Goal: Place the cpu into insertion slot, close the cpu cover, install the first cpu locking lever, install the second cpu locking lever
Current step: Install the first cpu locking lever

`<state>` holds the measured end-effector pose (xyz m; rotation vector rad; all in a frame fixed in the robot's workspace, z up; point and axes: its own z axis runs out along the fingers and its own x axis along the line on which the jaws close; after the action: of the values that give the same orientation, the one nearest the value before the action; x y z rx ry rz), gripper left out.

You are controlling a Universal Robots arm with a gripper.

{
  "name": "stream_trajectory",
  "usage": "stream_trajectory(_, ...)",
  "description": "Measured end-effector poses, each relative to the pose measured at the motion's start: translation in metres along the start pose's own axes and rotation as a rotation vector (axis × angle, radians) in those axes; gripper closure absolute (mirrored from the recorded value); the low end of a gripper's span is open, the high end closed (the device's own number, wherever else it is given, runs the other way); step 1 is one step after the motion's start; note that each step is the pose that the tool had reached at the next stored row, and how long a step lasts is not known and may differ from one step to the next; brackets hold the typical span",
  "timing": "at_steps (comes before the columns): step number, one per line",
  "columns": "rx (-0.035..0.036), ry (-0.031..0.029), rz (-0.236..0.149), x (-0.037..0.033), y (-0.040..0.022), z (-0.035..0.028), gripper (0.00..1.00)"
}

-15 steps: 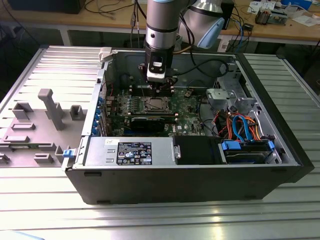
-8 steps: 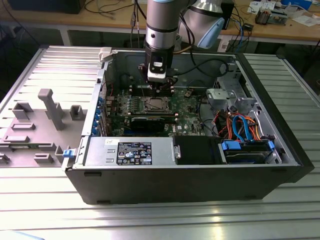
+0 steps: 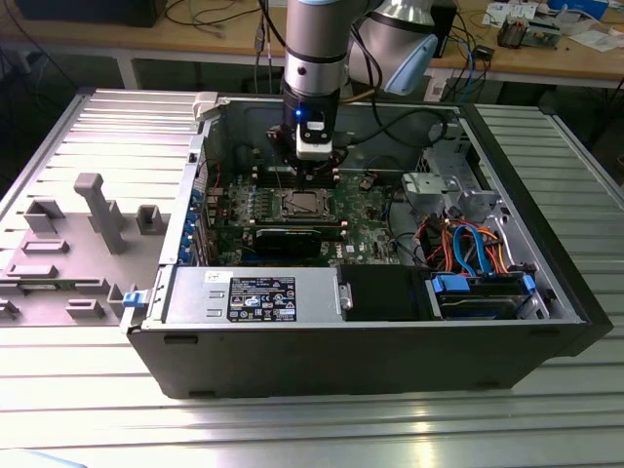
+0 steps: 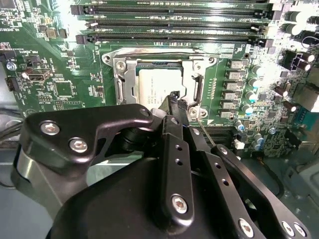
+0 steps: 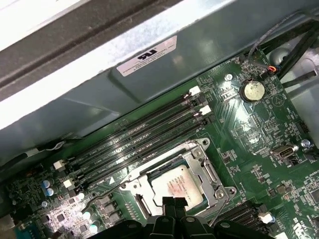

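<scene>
Lying flat in the insertion slot (image 4: pixel 158 85), metal top upward, the cpu (image 4: pixel 162 84) sits framed by the cpu cover (image 5: pixel 202 167) — square, no long axis. The gripper (image 4: pixel 175 101) hovers at its edge — fingertips pressed together, holding nothing.

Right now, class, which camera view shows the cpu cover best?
The first wrist view: the cpu cover lies closed over the cpu, nearly its whole frame visible. In the second wrist view the gripper hides the cover's near edge. In the exterior view it looks distant.
</scene>
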<state>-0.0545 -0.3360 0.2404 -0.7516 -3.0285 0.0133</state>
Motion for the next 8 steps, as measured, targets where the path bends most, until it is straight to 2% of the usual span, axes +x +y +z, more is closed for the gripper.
stream_trajectory(8, 0.0007, -0.0004, -0.035, 0.0000, 0.0000, 0.0000, 0.89)
